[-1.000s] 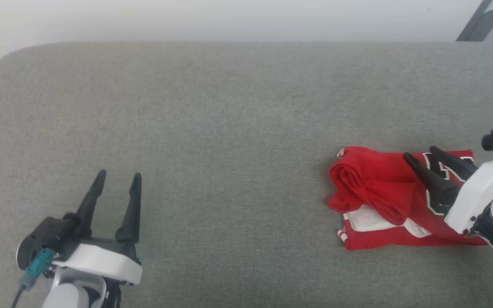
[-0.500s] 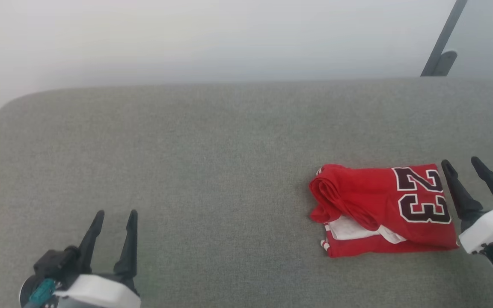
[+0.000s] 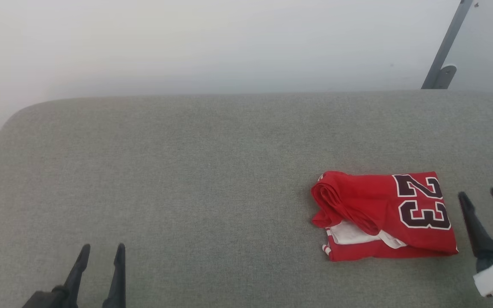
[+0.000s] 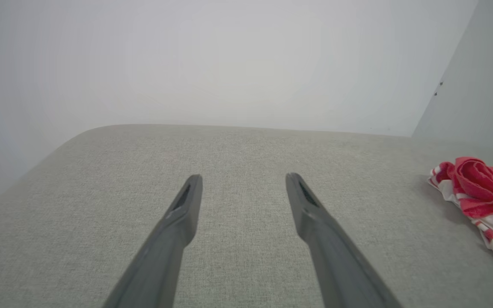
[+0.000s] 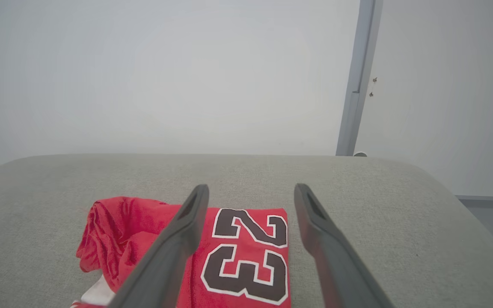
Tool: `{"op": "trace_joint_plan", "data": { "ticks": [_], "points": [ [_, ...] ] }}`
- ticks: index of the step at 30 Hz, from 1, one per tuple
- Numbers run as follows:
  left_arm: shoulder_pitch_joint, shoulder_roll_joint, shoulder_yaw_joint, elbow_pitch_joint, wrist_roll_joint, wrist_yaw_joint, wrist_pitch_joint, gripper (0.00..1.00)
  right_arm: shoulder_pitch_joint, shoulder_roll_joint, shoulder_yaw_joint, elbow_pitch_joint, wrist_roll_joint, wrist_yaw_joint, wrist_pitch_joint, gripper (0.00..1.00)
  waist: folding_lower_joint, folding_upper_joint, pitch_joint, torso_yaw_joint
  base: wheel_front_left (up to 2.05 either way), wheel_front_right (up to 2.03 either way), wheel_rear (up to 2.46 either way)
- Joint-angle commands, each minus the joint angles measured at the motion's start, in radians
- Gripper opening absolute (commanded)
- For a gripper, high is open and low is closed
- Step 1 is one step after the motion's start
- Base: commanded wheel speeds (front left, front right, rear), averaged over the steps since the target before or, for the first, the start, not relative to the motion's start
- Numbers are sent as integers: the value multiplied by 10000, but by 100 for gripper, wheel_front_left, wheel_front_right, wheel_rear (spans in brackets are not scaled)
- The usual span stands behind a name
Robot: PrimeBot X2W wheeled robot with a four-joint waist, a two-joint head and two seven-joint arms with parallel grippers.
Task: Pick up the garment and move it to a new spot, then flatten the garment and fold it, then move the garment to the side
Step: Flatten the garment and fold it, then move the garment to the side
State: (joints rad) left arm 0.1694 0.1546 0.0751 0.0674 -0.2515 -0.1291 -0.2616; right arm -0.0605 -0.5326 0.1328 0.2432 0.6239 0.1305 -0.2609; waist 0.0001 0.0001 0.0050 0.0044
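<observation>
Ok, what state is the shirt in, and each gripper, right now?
Red jersey shirt with dark "23" lettering: folded, left end bunched, lying on the grey fabric surface, ungripped.
Left gripper: open, empty, far from the shirt.
Right gripper: open, empty, beside the shirt's right edge.

Just left of the right gripper's (image 3: pixel 478 192) black fingers, the garment (image 3: pixel 383 214) is bright red with a dark maroon, white-outlined "23", a white panel and red-and-white striped trim. The surface (image 3: pixel 186 171) under both grippers is a flecked grey weave, the left gripper's (image 3: pixel 103 246) fingers are black too, and the wall (image 3: pixel 186 42) beyond them is plain pale grey.
</observation>
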Motion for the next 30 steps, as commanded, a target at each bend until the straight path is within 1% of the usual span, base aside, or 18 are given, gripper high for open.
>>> {"op": "trace_joint_plan", "data": {
  "ticks": [1,6,12,17,19,22,23,26,28,30],
  "points": [
    [232,-56,79,-165,74,-12,-44,100,314,131,-281,-233,-138,4,-50,100,-1,-1,16,8,0,0,0],
    [513,-219,263,-620,206,-12,-44,100,1018,368,-846,-874,-357,4,-52,100,-1,-1,209,-37,0,0,0],
    [380,-275,246,-755,273,-11,-44,100,1158,541,-1051,-1230,-497,4,66,100,-1,-1,341,-101,0,0,0],
    [174,-322,200,-729,-47,-11,-44,100,796,610,-1027,-1352,-479,4,251,100,-1,-1,473,-156,0,0,0],
    [2,-322,81,-739,-99,-12,-44,100,501,581,-1002,-1221,-492,4,381,100,-1,-1,616,-158,0,0,0],
    [-331,-244,-104,-746,-75,-11,-44,100,-51,461,-963,-881,-388,4,959,100,-1,-1,897,-84,0,0,0],
    [-331,-244,-104,-746,-75,-11,-44,100,-51,461,-963,-881,-388,4,959,100,-1,-1,897,-84,0,0,0],
    [-804,-209,-266,-756,-70,-12,-44,100,-688,105,-756,-479,-200,4,2167,100,-1,-1,1305,-1,0,0,0],
    [-1156,-173,-410,-750,-77,-12,-44,100,-1109,-361,-498,-299,-112,2,3183,100,-1,-1,1683,55,0,0,0],
    [-1520,-141,-602,-698,-180,-11,-44,100,-1501,-759,-173,-151,191,5,4446,100,-1,-1,2105,95,0,0,0]
  ]
}}
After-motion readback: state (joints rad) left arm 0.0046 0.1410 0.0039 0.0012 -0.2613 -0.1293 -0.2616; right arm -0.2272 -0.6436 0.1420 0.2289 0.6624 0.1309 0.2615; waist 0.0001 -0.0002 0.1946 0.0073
